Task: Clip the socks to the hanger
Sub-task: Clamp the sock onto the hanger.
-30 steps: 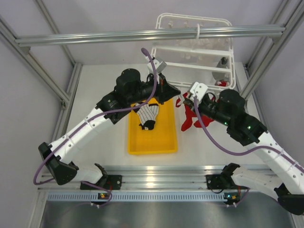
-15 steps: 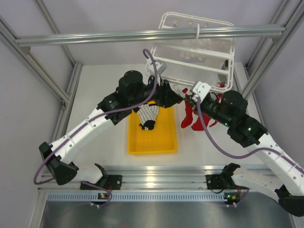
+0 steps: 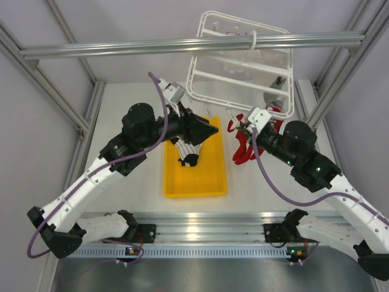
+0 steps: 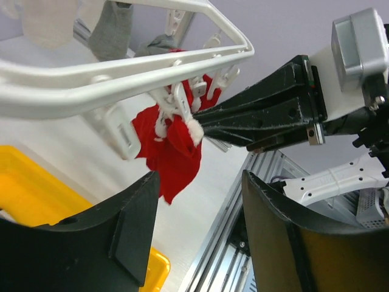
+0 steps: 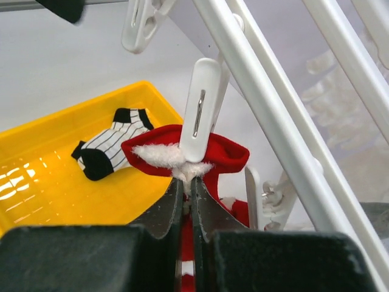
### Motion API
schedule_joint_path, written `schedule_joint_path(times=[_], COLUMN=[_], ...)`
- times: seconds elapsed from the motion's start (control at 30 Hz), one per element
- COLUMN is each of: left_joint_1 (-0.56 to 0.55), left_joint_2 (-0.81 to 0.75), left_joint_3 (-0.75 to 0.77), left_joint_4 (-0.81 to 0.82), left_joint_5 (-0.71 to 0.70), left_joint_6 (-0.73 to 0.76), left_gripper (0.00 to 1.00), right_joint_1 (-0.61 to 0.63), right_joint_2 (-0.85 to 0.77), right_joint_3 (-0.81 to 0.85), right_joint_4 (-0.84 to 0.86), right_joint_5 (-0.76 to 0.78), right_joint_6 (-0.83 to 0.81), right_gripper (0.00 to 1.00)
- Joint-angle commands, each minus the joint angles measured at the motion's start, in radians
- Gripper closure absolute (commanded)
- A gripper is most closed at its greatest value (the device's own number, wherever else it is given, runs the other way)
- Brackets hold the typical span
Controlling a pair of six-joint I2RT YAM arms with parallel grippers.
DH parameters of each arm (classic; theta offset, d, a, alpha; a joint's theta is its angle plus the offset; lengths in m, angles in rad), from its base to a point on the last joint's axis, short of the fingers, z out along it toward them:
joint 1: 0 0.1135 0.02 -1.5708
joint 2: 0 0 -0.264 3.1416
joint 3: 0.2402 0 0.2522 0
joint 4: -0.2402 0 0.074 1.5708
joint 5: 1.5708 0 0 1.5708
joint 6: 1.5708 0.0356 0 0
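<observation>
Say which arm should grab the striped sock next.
Left. The left end effector is open, empty, near the white black-striped sock in the yellow plastic tray; the right end effector is shut on the red sock.

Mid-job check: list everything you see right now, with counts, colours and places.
hanger: one, white, hooked over the beam, tilted.
clips: several, white, dangling from the hanger.
red sock: at least one, white trim, at a clip on the hanger's near edge.
striped sock: one, white and black, in the tray.
tray: one, yellow, table centre.
beam: one, grey, overhead.
table: one, white, under everything.
left gripper: one, black, open and empty, above the tray's far end.
right gripper: one, black, shut on the red sock.
</observation>
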Motion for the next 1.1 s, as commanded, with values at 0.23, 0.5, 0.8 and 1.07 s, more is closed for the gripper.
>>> schedule_joint_path(times=[0.23,0.5,0.8,1.07], left_joint_1=[0.071,0.069,0.069,0.069], left_joint_2=[-0.134,-0.035,0.022,0.056], left_joint_3=[-0.084,-0.042,-0.028,-0.025], left_joint_4=[0.019,0.099,0.252,0.303], left_joint_5=[-0.123,-0.053,-0.021,-0.024], left_joint_6=[0.05,0.054,-0.006,0.02], left_gripper=[0.45,0.47,0.45,0.45], right_joint_1=[-0.027,-0.054,-0.054,-0.054], right_joint_2=[-0.057,-0.08,-0.099,-0.108], right_joint_3=[-0.019,-0.023,-0.027,-0.023], right_joint_4=[-0.005,-0.038,-0.081,-0.089], right_joint_5=[0.075,0.077,0.054,0.031], right_joint_6=[0.018,0.038,0.036,0.026], right_gripper=[1.0,0.99,0.97,0.95])
